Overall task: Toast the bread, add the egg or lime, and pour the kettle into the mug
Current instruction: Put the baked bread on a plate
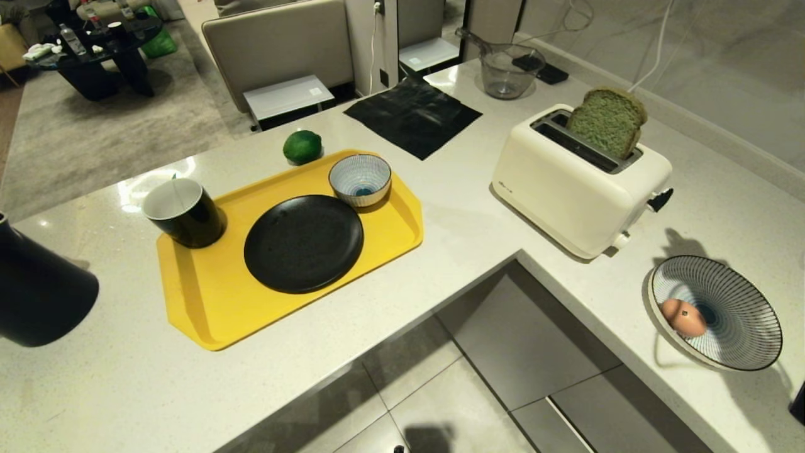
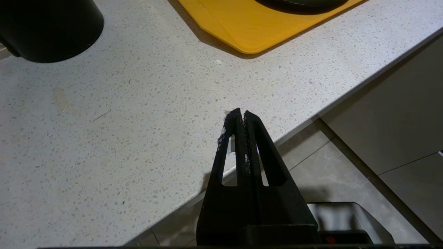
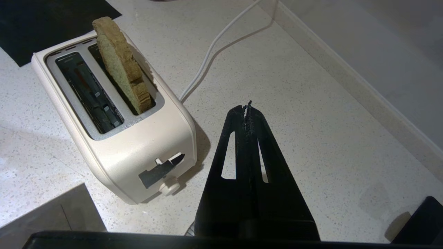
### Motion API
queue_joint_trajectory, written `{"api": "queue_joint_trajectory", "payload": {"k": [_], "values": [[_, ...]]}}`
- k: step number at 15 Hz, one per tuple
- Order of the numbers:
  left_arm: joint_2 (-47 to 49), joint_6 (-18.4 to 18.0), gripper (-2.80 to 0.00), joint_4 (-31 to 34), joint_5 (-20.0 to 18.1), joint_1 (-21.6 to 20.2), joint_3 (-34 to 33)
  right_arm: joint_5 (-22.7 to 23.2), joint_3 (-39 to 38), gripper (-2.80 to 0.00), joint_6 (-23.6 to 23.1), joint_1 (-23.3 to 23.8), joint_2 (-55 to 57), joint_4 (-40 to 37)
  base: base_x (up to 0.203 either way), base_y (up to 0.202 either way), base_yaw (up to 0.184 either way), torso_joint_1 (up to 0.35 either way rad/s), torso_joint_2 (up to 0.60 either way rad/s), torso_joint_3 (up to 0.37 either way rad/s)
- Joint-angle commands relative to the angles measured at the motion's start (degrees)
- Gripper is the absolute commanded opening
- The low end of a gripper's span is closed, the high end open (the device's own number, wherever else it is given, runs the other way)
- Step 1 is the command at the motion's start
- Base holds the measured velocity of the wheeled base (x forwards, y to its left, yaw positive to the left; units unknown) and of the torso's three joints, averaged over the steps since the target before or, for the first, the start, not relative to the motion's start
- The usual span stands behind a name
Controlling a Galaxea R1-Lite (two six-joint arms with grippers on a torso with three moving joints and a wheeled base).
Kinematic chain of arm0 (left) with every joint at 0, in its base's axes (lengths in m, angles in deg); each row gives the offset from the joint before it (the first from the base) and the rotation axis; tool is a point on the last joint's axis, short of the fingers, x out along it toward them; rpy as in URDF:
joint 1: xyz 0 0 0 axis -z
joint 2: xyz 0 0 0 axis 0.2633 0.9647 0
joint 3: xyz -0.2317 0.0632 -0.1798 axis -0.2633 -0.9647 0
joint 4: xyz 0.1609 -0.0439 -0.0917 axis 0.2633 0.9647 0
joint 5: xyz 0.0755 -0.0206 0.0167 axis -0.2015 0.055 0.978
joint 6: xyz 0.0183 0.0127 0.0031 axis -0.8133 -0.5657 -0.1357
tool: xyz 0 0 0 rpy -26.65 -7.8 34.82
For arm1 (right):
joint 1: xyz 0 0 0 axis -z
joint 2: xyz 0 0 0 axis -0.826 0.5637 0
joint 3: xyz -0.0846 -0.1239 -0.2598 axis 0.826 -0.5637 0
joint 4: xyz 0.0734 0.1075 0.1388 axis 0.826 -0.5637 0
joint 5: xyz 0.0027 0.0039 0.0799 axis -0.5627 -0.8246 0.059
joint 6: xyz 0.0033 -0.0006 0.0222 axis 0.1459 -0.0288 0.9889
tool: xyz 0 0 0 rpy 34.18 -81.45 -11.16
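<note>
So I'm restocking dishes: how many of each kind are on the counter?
Bowls: 2, small one on the yellow tray, wide one holding an egg
Plates: 1
Mugs: 1
Glass jugs: 1
Total: 5

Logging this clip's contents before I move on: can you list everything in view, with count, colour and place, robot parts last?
bread: 1, green, standing in the toaster's rear slot
toaster: 1, cream, right counter
egg: 1, pink, in large striped bowl, right
tray: 1, yellow, centre counter
plate: 1, black, on tray
mug: 1, black, tray's left corner
small striped bowl: 1, on tray
lime: 1, green, behind tray
kettle: 1, black, far left
black mat: 1, rear counter
glass jug: 1, clear, rear
left claw: shut, over counter edge
right claw: shut, beside toaster
</note>
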Motion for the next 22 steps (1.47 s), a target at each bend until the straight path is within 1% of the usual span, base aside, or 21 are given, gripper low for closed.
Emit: {"api": "queue_joint_trajectory", "payload": {"k": [1, 11, 14, 22], "values": [[-0.01, 0.0, -2.8, -0.02, 0.03, -0.01, 0.0, 0.0, -0.06, -2.8, -0.05, 0.01, -0.37, -0.04, 0.0, 0.0, 0.0, 0.0, 0.0, 0.0], [-0.01, 0.0, -2.8, -0.02, 0.03, -0.01, 0.0, -0.35, -1.02, -2.8, -0.32, -0.08, -0.01, -0.03, 0.0, 0.0, 0.0, 0.0, 0.0, 0.0], [-0.01, 0.0, -2.8, -0.02, 0.03, -0.01, 0.0, -0.18, -1.11, -2.8, -2.16, -0.08, 0.07, 0.05, 0.0, 0.0, 0.0, 0.0, 0.0, 0.0], [-0.01, 0.0, -2.8, -0.02, 0.03, -0.01, 0.0, 0.08, -1.53, -2.8, -2.09, -0.08, -0.19, 0.05, 0.0, 0.0, 0.0, 0.0, 0.0, 0.0]]}}
